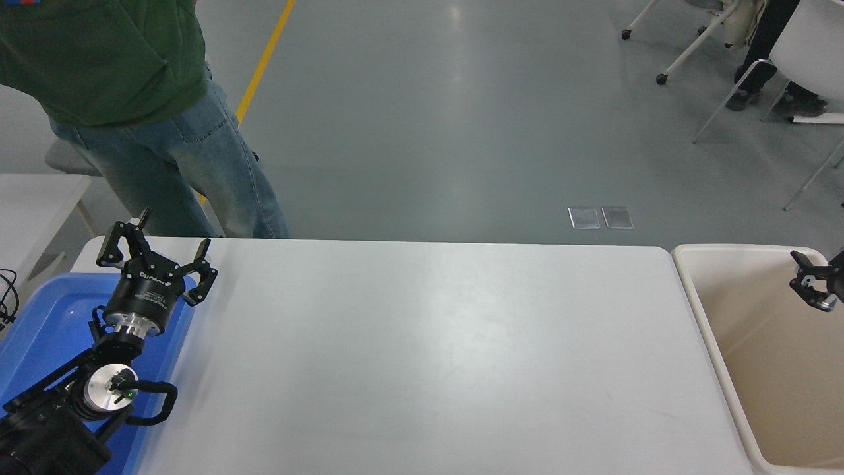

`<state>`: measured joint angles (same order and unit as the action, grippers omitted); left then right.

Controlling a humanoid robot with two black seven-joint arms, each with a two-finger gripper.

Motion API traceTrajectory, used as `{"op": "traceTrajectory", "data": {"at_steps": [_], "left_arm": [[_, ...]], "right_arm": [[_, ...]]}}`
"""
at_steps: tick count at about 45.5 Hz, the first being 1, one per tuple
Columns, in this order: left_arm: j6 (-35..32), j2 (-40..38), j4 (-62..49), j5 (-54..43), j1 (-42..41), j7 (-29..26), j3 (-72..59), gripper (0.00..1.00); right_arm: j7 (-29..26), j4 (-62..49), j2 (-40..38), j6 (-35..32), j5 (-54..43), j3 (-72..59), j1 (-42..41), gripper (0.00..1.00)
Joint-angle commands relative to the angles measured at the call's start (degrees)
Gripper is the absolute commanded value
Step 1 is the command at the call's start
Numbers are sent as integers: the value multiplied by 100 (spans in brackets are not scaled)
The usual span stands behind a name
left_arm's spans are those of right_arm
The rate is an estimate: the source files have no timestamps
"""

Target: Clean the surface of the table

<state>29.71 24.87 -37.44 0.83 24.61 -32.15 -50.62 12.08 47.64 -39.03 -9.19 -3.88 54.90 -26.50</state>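
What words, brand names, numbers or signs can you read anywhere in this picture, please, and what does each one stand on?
White lettering on the black body of the left hand: it appears upside down and is too small and blurred to read with certainty.
The white table surface, blue tray and beige plastic tub: no text visible.
The yellow floor line: a plain marking, no words.

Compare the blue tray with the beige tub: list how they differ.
Colour: the blue tray is bright blue, the beige tub pale beige.
Place: the tray lies on the table surface at its left end; the tub stands off the table's right edge.
Depth: the tray looks shallow, the tub deep-walled.
Arms: the left gripper hangs over the tray, the right gripper over the tub.
Both look empty.
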Motion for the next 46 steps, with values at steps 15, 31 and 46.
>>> {"op": "traceTrajectory", "data": {"at_steps": [15, 31, 46], "left_arm": [[8, 0, 0, -4, 0, -2, -9, 99], [8, 0, 0, -4, -8, -2, -9, 99], [8, 0, 0, -4, -8, -2, -9, 99]], "right_arm": [[312, 844, 1731, -13, -87, 399, 277, 99], [628, -193, 2619, 22, -693, 381, 31, 99], [699, -246, 2628, 31, -693, 311, -48, 99]]}}
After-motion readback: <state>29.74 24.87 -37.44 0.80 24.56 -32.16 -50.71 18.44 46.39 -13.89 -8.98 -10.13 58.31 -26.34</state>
